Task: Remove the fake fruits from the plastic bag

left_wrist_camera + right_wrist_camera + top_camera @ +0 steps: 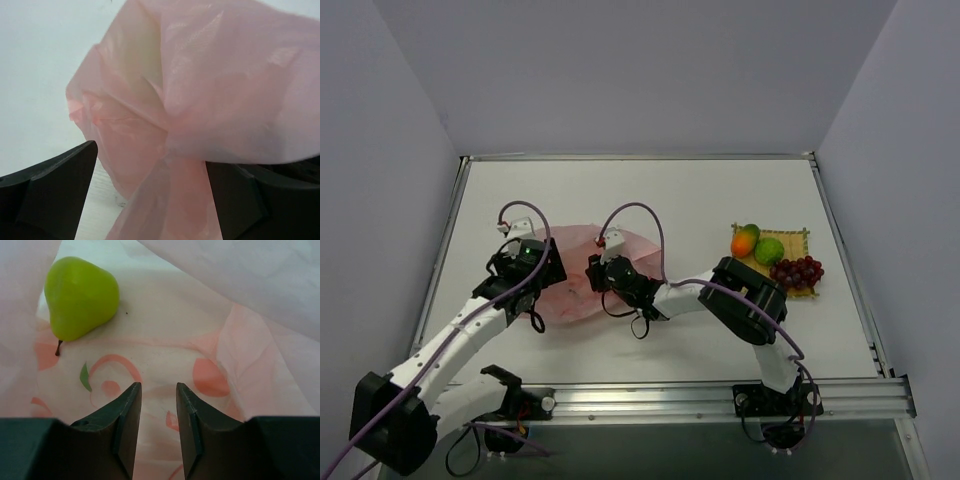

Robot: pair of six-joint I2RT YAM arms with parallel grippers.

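Note:
The pink plastic bag (570,290) lies left of centre on the table. A green pear (80,297) lies inside it, ahead and to the left of my right gripper (158,387). That gripper reaches into the bag (240,300) with its jaws a little apart and empty; in the top view it (596,272) sits at the bag's right side. My left gripper (150,152) is open wide at the bag's left edge (542,265), with a gathered fold of the bag (185,165) between its fingers. The mango (744,240), the lime-green fruit (769,249) and the grape bunch (798,271) lie outside the bag.
The three fruits rest on a yellow woven mat (801,236) at the right. My right arm's elbow (750,298) lies just left of the mat. A metal rail (720,398) runs along the near table edge.

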